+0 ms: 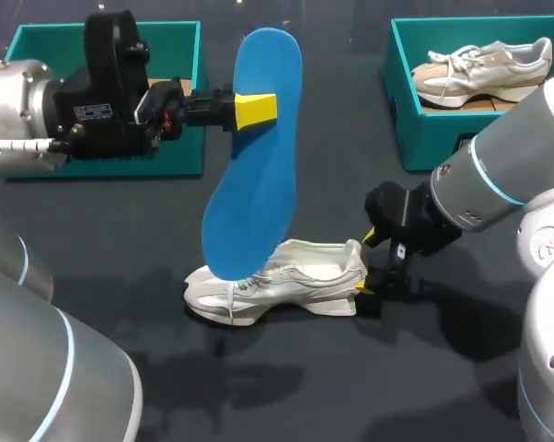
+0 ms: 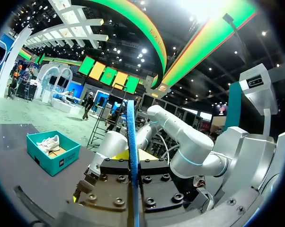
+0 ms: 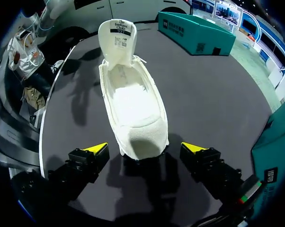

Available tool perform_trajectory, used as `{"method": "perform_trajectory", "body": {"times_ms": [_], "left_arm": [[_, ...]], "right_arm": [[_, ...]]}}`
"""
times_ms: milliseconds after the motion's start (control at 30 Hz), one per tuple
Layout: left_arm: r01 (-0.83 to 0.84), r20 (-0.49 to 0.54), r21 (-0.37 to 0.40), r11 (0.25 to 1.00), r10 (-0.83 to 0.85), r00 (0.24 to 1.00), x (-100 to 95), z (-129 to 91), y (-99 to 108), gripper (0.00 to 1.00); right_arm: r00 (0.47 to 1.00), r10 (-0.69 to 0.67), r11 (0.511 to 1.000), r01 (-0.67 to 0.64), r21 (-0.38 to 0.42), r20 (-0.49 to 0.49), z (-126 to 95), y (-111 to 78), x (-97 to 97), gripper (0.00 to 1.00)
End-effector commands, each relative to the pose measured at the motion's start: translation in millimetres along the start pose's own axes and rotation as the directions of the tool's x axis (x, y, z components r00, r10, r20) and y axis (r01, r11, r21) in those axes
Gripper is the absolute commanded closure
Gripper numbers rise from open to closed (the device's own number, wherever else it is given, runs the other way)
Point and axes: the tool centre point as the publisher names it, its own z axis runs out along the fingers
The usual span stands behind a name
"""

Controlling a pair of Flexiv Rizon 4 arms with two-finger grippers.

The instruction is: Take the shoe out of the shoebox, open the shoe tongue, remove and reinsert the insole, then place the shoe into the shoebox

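Observation:
A blue insole [image 1: 254,147] hangs upright above the table with my left gripper [image 1: 259,110] shut on its upper part. The left wrist view has the insole [image 2: 131,137] edge-on, pinched in that gripper [image 2: 133,158]. Below it a white shoe [image 1: 277,281] stands on the dark table, toe to the left. My right gripper [image 1: 368,264] is open at the shoe's heel. In the right wrist view the heel of the shoe [image 3: 133,109] lies between the yellow fingertips [image 3: 96,148] without touching them, its tongue [image 3: 117,40] is raised, and the inside is bare.
A teal shoebox [image 1: 443,120] at the back right holds a second shoe [image 1: 484,69]. Another teal box [image 1: 180,152] sits at the back left, partly behind my left arm. Bare dark table lies in front of the shoe.

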Motion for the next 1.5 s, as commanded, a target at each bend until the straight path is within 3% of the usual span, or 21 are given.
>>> {"method": "perform_trajectory", "body": {"times_ms": [33, 433, 833, 1167, 1500], "left_arm": [[-0.001, -0.001, 0.001, 1.000, 0.001, 1.000, 0.0, 0.3, 0.4, 1.00], [-0.001, -0.001, 0.001, 1.000, 0.001, 1.000, 0.0, 0.3, 0.4, 1.00], [-0.001, -0.001, 0.001, 1.000, 0.001, 1.000, 0.0, 0.3, 0.4, 1.00], [-0.001, -0.001, 0.001, 1.000, 0.001, 1.000, 0.0, 0.3, 0.4, 1.00], [-0.001, -0.001, 0.001, 1.000, 0.001, 1.000, 0.0, 0.3, 0.4, 1.00]], "right_arm": [[1.000, 0.001, 0.973, -0.002, 0.230, 0.005, 1.1, 3.6, 0.2, 0.00], [1.000, 0.001, 0.973, -0.002, 0.230, 0.005, 1.1, 3.6, 0.2, 0.00], [0.989, 0.091, 0.949, -0.120, 0.292, 0.114, -17.7, 3.7, 10.5, 0.00], [0.988, 0.088, 0.907, -0.132, 0.399, 0.126, -12.7, 22.7, 10.2, 0.00], [0.982, 0.088, 0.888, -0.152, 0.434, 0.165, -18.8, 35.8, 16.0, 0.00]]}}
